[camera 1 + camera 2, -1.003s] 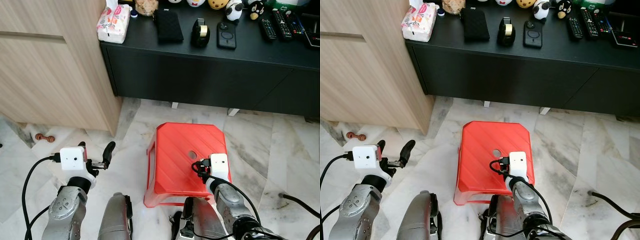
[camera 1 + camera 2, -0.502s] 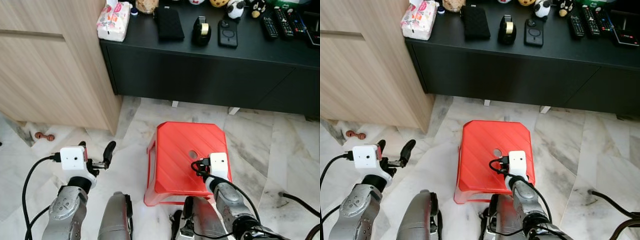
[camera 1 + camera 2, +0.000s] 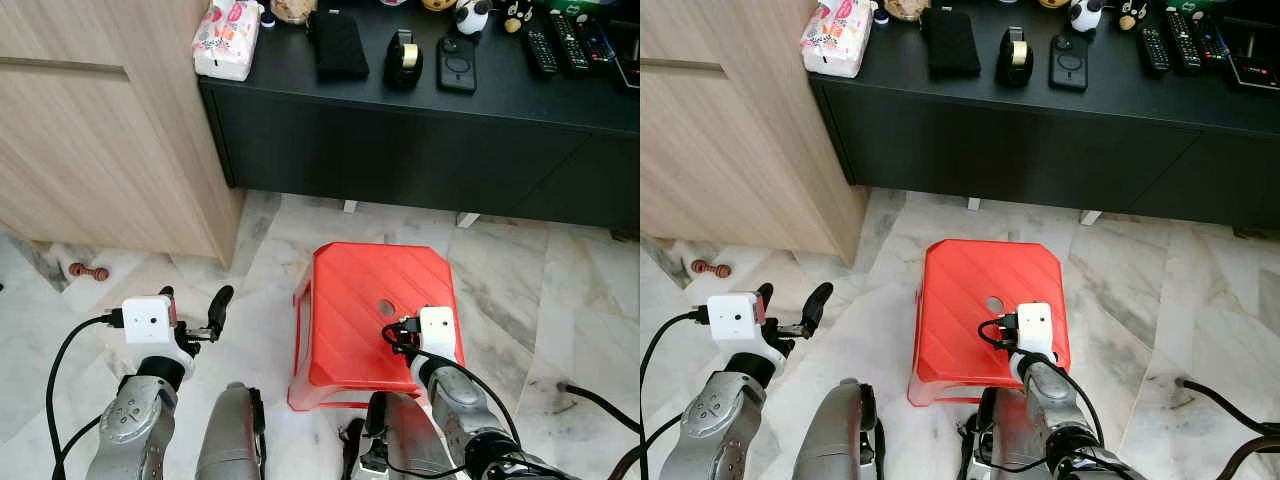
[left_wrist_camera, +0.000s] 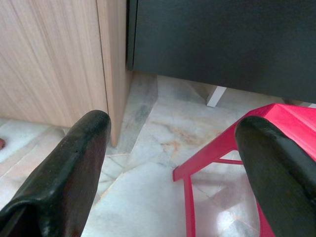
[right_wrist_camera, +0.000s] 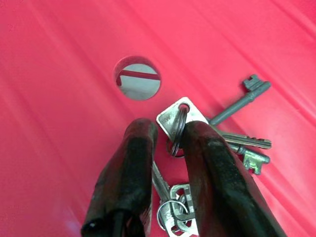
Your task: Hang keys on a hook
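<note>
Your bunch of keys (image 5: 197,148) lies on the top of the red plastic stool (image 3: 350,300), just beside the round hole (image 5: 138,81) in its middle, on the hole's near-right side. The bunch fans out flat: a square-headed key on a ring at the centre, a long old-style key pointing away, and smaller keys and rings behind. Your right end effector (image 5: 165,136) is down on the bunch, its two black fingers (image 5: 133,163) drawn close together around the ring of the square-headed key, not yet pinching it, with the keys resting on the stool top. Your left end effector (image 3: 195,322) hangs to the left of the stool above the marble floor (image 3: 560,300), its fingers (image 4: 69,168) spread wide apart with nothing between them. Beyond the stool stands a black cabinet (image 3: 400,150); its surface carries a tissue pack (image 3: 227,40), a black wallet (image 3: 336,47), a tape dispenser (image 3: 403,60), a phone (image 3: 456,65) and remote controls (image 3: 555,42). A light wood cupboard (image 3: 100,140) stands at far left.
</note>
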Controlling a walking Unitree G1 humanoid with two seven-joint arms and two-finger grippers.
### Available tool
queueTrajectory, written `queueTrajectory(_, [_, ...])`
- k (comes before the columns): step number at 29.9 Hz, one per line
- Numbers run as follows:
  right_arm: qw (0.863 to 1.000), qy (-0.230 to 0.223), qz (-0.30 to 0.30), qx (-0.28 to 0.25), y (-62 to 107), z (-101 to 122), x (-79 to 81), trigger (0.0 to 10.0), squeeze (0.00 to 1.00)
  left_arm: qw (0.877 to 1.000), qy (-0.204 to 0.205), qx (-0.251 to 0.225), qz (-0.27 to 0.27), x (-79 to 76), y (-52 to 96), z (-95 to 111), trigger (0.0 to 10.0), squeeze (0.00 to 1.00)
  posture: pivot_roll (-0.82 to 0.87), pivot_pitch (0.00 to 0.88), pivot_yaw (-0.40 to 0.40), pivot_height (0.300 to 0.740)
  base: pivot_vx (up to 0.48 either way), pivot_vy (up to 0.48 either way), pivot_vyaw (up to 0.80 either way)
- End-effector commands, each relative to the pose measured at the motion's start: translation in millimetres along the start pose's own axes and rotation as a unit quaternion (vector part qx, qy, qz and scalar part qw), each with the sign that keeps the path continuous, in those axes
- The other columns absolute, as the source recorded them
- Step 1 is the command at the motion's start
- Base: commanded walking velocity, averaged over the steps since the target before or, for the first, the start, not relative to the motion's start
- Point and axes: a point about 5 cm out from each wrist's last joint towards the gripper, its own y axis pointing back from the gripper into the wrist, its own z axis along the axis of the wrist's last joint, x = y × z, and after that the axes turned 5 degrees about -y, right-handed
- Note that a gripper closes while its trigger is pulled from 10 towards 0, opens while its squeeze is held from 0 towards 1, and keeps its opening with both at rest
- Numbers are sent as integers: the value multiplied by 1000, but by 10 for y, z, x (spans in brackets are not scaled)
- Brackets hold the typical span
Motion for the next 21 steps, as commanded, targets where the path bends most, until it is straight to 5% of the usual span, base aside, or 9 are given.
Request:
queueTrajectory(1, [1000,-2,-9,26,41,-127,-51,0,0,1000,-3,15,1,-10,57,-48,10000,0,208,359,-103,642,0,0,0])
queueTrajectory(21, [1000,-2,-11,16,15,-38,-80,0,0,1000,1,28,5,0,11,-175,10000,0,203,312,-112,642,0,0,0])
